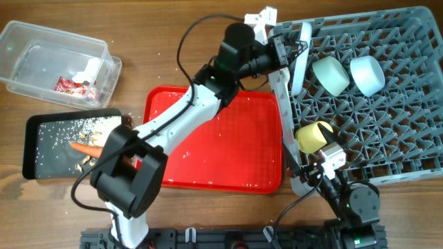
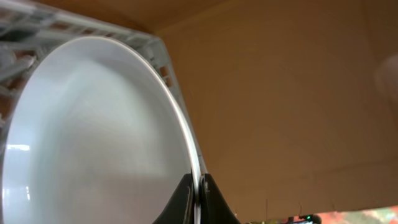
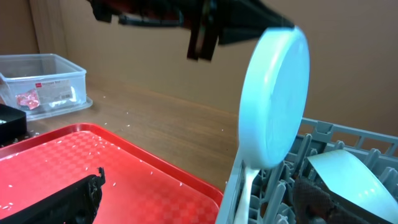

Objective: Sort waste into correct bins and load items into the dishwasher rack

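Overhead, the jaws of the left gripper (image 2: 198,190) pinch the rim of the plate (image 2: 93,137), which stands upright at the left edge of the rack (image 1: 387,104). The right gripper (image 3: 199,202) has its jaws spread wide, holding nothing.

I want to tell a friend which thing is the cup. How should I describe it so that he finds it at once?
Look at the big grey rack on the right side of the table. At its edge next to the red tray, toward the robot's side, lies the cup. It is the only yellow thing there; the two bowls behind it are light blue.
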`<state>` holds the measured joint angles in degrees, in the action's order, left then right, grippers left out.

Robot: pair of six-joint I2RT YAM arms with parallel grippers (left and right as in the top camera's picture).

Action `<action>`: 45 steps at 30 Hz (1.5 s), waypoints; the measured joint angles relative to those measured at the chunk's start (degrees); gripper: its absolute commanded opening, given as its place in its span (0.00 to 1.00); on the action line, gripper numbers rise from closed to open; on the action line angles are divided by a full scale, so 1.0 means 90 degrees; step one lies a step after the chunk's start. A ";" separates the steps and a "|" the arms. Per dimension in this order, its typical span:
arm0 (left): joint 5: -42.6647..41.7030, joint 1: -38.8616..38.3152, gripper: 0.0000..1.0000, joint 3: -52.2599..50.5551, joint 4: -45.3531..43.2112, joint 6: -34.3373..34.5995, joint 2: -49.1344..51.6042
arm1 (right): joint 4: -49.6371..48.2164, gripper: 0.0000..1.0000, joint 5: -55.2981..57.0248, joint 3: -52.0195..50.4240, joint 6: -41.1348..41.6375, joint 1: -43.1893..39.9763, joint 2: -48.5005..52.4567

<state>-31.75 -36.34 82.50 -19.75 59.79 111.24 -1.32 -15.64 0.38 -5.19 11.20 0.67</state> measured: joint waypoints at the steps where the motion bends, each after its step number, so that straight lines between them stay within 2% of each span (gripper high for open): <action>1: 0.0036 -0.0002 0.08 0.0000 0.0087 0.0078 0.0036 | 0.0000 1.00 0.0000 0.0000 0.0000 -0.0002 0.0000; 3: 0.0051 0.0039 0.14 0.0000 0.0085 0.0136 0.0039 | 0.0000 1.00 0.0002 0.0000 0.0000 0.0000 0.0000; 8: 0.0053 0.0279 0.12 0.0000 0.0175 0.0102 0.0036 | 0.0000 1.00 0.0002 0.0000 0.0000 0.0000 0.0000; 11: 0.0070 0.0379 0.24 0.0000 0.0204 0.0027 0.0036 | 0.0000 1.00 0.0002 0.0000 0.0000 -0.0002 0.0000; 13: 0.0075 0.0379 0.23 0.0002 0.0391 -0.0119 0.0034 | 0.0000 1.00 0.0002 0.0000 0.0000 0.0000 0.0000; 15: 0.0119 0.0389 0.22 0.0017 0.0996 -0.0469 -0.0017 | -0.0002 1.00 0.0002 0.0000 0.0000 -0.0002 0.0000; 18: 0.0590 0.0563 0.26 0.0000 0.2623 -0.1229 -0.0508 | 0.0007 1.00 0.0000 -0.0002 0.0000 -0.0002 -0.0005; 19: 0.0877 0.0685 0.34 -0.0010 0.3213 -0.1566 -0.0845 | -0.0002 1.00 0.0002 -0.0002 0.0000 -0.0002 -0.0002; 23: 0.1851 0.1078 0.43 0.0022 0.4884 -0.2849 -0.2375 | 0.0000 1.00 0.0000 -0.0002 0.0000 0.0000 -0.0002; 25: 0.2278 0.1202 0.53 0.0022 0.5532 -0.3453 -0.3211 | 0.0000 1.00 0.0002 -0.0002 0.0000 -0.0002 -0.0005; 29: 0.2361 0.1158 0.56 0.0032 0.5207 -0.3912 -0.3585 | 0.0000 1.00 0.0002 -0.0002 0.0000 -0.0002 -0.0005; 31: 0.2358 0.1047 0.48 0.0032 0.4940 -0.4019 -0.3385 | 0.0000 1.00 0.0002 -0.0002 0.0000 0.0000 -0.0005; 32: 0.2358 0.0984 0.48 0.0032 0.4928 -0.4080 -0.3206 | 0.0000 1.00 0.0002 -0.0002 0.0000 -0.0002 -0.0005; 33: 0.2358 0.0945 0.51 0.0032 0.4932 -0.4114 -0.3058 | 0.0000 1.00 0.0002 -0.0002 0.0000 -0.0002 -0.0005; 34: 0.2358 0.0911 0.71 0.0032 0.4976 -0.4116 -0.2897 | 0.0000 1.00 0.0002 -0.0002 0.0000 -0.0002 -0.0005; 35: 0.2358 0.0903 1.00 0.0029 0.5032 -0.4138 -0.2788 | 0.0000 1.00 0.0002 -0.0002 0.0000 -0.0002 -0.0005; 45: 0.2361 0.0911 1.00 0.0024 0.5870 -0.4189 -0.3640 | 0.0000 1.00 0.0002 -0.0002 0.0000 -0.0002 -0.0005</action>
<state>-10.50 -28.14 82.72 33.08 22.09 78.48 -1.32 -15.62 0.36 -5.19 11.18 0.62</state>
